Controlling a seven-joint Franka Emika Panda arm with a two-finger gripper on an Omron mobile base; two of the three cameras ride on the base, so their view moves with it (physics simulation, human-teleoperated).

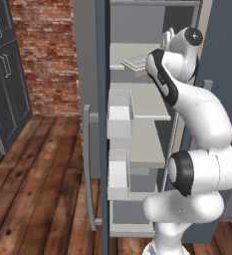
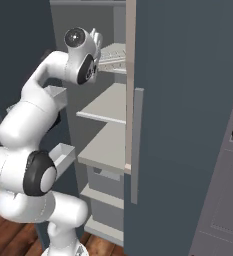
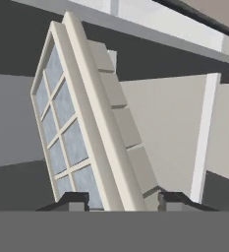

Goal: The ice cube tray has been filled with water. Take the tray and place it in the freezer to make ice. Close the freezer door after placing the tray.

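Inside the freezer (image 1: 137,99), just above an upper shelf (image 1: 125,55), the tray (image 3: 81,133) is held between the gripper (image 3: 122,201) tips, its near end lying in the gap. The tray looks stiff and light, but the water in its cells would likely spill if tilted, so a level hold across the rim suits it. No readable brand or writing shows.

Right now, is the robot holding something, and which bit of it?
Yes: the tool grips the flat pale grey-white gridded ice cube tray by its near short end, one finger on each side.
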